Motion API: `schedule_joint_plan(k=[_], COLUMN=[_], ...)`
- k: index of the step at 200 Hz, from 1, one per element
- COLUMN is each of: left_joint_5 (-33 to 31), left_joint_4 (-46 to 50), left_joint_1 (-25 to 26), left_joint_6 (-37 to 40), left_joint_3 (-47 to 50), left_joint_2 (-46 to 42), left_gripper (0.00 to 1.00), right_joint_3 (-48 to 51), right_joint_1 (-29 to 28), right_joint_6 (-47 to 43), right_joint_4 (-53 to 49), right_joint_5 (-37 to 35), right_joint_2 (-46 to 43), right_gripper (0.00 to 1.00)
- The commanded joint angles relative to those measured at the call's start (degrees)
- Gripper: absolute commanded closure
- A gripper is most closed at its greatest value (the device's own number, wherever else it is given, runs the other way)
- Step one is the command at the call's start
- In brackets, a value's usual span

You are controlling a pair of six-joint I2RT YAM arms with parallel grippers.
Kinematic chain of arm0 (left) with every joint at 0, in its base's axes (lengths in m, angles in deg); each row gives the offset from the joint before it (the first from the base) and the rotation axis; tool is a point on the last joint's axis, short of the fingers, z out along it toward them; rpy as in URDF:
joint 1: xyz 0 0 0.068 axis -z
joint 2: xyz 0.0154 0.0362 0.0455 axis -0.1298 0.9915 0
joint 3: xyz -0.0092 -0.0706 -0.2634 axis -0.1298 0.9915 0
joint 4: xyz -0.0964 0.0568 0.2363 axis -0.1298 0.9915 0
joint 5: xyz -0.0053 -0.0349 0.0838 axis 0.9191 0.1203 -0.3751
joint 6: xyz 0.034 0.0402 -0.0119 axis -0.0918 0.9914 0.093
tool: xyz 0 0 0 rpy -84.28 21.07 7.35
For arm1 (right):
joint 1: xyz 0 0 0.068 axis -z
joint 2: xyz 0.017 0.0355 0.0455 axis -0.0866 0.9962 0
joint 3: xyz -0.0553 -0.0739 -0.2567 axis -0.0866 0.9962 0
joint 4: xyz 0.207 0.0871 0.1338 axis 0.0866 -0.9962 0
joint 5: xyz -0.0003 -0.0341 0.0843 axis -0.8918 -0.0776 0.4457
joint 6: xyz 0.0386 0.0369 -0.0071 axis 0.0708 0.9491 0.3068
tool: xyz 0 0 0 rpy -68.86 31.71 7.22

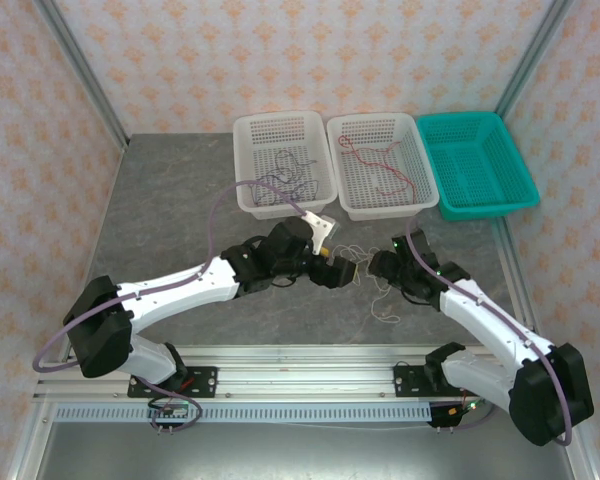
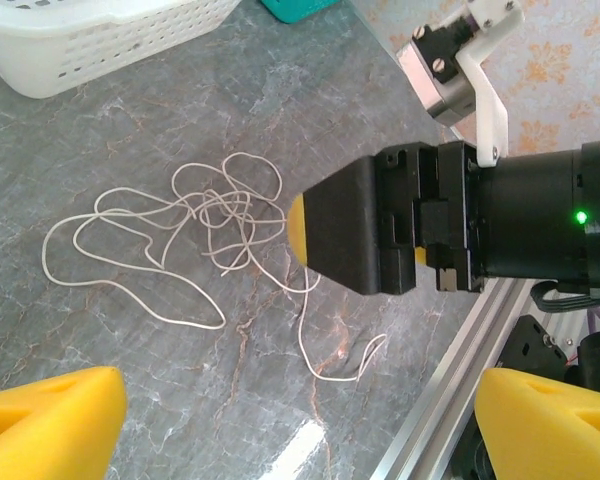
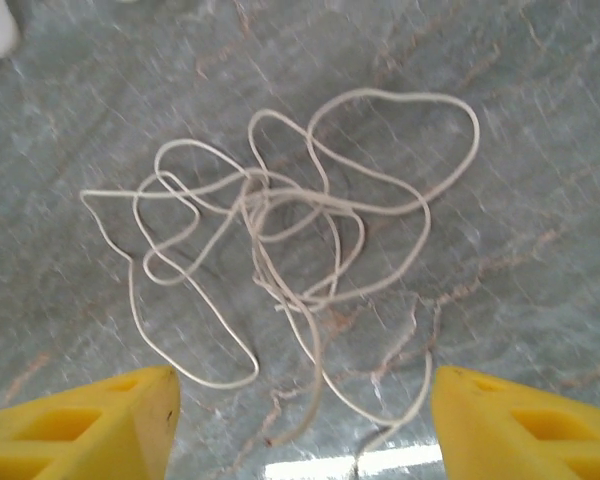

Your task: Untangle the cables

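A tangled white cable [image 1: 354,251] [image 2: 210,215] [image 3: 290,230] lies in loose loops on the grey marbled surface [image 1: 180,200], between the left jaws and the right jaws, which face each other.

The left jaws are spread wide with nothing between them. The tangle lies flat ahead of their gap, towards the left one.

The right jaws are also spread wide and empty. The knot sits ahead of them, centred on the gap, with one loose end trailing back between them. From the left wrist they stand just beside the tangle's edge; whether they touch it I cannot tell.

Beyond both jaws, a dark cable [image 1: 298,168] lies in the left white basket [image 1: 276,116] and a red cable [image 1: 365,155] in the middle white basket [image 1: 375,117], beside a green basket [image 1: 460,116].
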Motion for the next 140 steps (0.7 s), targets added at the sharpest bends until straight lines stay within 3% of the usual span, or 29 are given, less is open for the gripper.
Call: schedule_joint_plan(k=[1,41,54,83,118,140], left_joint_5=[-2.4,-3.7,-4.2,-5.7,-15.8,-16.8], left_joint_4=[-1.0,-0.7,-0.7,-0.2,1.1,-1.9], left_joint_1=[0.2,0.2,0.2,0.2,0.2,0.2], left_joint_6=[0.7,0.7,0.9,2.2,7.8,11.5], left_joint_3=[-1.5,0.2,0.7,0.9,3.5,6.3], left_joint_2=[-1.1,-2.8,-3.2,-3.5,-6.6,-10.9], left_gripper=[0.09,0.09,0.09,0.09,0.08,0.06], right_joint_3=[2.5,3.1,3.0,-0.7,-9.9,-17.8], right_joint_1=[-0.1,0.2,0.3,0.2,0.0,-0.7], right_joint_6=[2.3,4.3,3.9,-0.1,-9.2,-12.7], right_joint_4=[6.9,8.3,8.1,5.8,3.9,-1.3], right_joint_5=[-3.4,-3.8,-4.4,0.6,21.9,29.8], right_joint_2=[1.9,4.7,3.6,-0.7,-3.2,-2.1], right_gripper=[0.44,0.76,1.00,1.00,1.00,1.00])
